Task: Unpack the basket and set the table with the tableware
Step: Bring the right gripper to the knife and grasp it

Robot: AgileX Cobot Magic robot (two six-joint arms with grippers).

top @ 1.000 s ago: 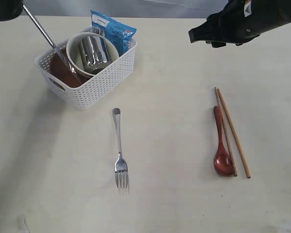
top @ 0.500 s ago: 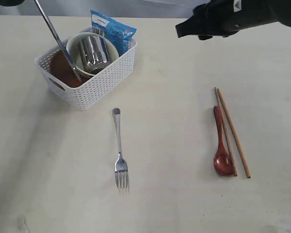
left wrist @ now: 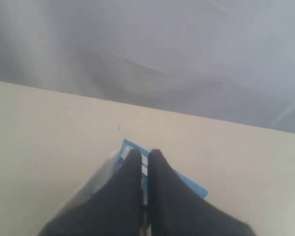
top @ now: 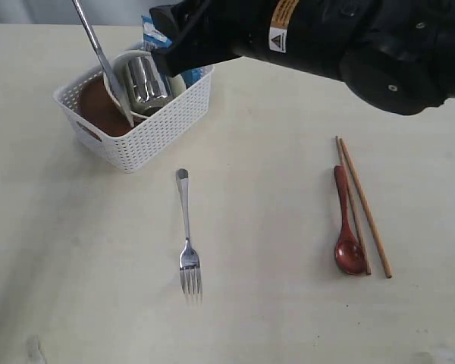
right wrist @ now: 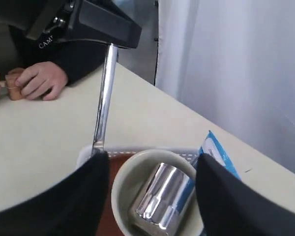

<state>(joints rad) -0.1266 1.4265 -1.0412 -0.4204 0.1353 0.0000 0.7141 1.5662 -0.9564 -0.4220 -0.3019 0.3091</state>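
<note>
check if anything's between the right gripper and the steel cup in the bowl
Nothing visible lies between the open right gripper and the cup, which lies in the bowl. But the knife held by the left gripper slants into the basket just beside the bowl, near one right finger.

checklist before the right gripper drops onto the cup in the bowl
1. right gripper open: ok, jaws apart above the bowl.
2. cup exposed: ok, lying tilted in the bowl.
3. knife out of the way: not ok, its tip hangs in the basket beside the bowl.
4. left gripper firm on knife: ok, shut on it.
5. fork, spoon, chopsticks away from the basket: ok.
</note>
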